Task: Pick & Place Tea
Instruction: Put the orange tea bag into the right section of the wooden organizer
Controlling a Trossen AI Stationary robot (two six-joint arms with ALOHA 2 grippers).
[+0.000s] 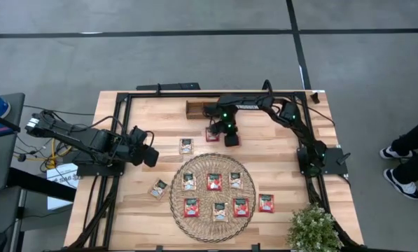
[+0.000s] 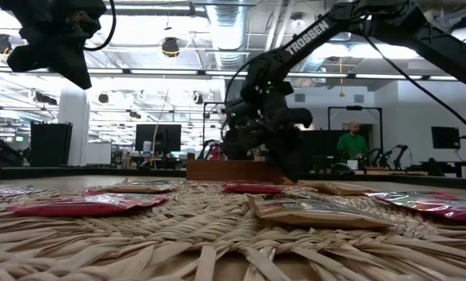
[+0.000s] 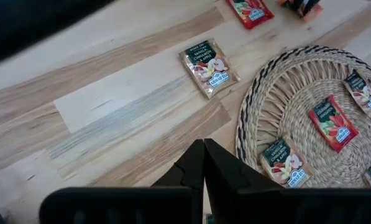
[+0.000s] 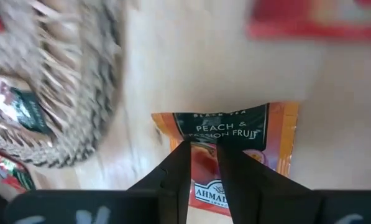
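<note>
An orange sachet (image 4: 232,149) lies beneath the right gripper (image 4: 201,163) fingers, its green band lying beyond the fingertips and its long axis running along them. It rests on bare table between the woven mat (image 1: 207,231) and the wooden tray (image 1: 194,108) beyond, with open room around. The left gripper (image 3: 204,149), fingers pressed together, waits farther off.

My table (image 1: 265,150) was pale wood planks. On it lay a round woven mat (image 1: 210,231) at the near middle, a brown wooden tray (image 1: 196,108) at the far edge, loose tea sachets (image 1: 186,145) around the mat, and a leafy plant (image 1: 312,227) at the near right corner.
</note>
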